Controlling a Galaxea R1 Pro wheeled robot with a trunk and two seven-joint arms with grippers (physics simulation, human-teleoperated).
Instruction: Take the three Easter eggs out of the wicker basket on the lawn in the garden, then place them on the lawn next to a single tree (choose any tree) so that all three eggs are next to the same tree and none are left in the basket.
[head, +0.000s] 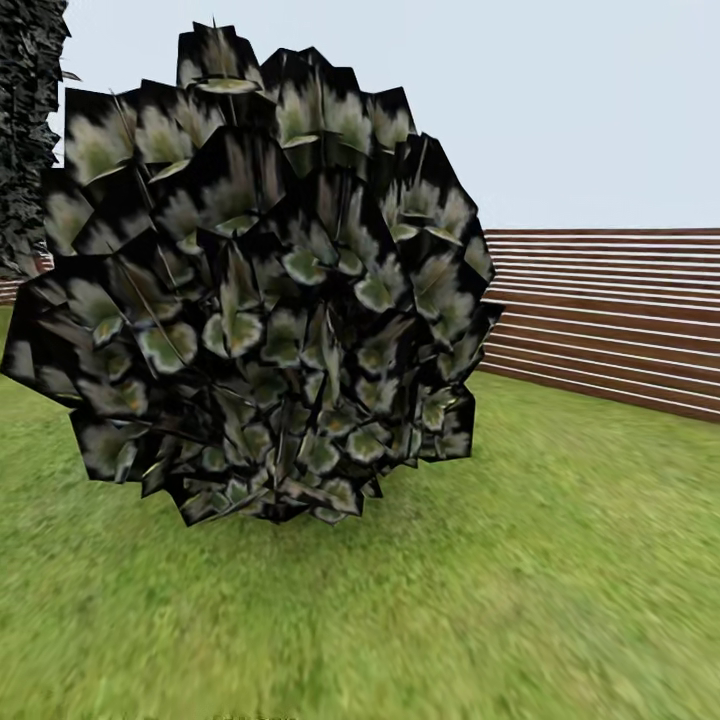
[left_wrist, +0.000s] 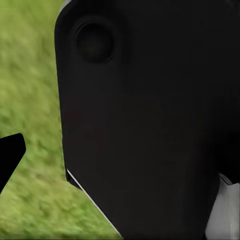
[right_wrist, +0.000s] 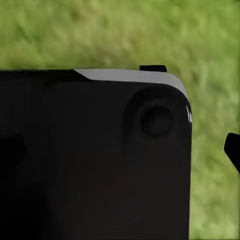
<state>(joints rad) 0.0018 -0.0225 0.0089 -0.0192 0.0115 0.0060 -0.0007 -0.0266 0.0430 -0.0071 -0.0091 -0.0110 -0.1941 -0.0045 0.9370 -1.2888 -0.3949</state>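
The Easter eggs and the wicker basket are out of view, but part of a tree shows at the far left. The lawn (head: 560, 560) spreads as mottled green grass across the lower head view. In the left wrist view, one dark fingertip (left_wrist: 11, 152) of my left gripper pokes in over grass beside a big black body panel (left_wrist: 150, 125). The right wrist view has a similar dark fingertip (right_wrist: 233, 150) at its edge, next to a black panel (right_wrist: 95, 160) over grass. Neither view lets me judge how the jaws stand.
A large round bush (head: 250, 290) of dark, near-black leaves stands close ahead, left of centre. Dark foliage of another plant (head: 28, 130) rises at the far left. A brown slatted fence (head: 610, 310) runs behind on the right. Open grass lies ahead on the right.
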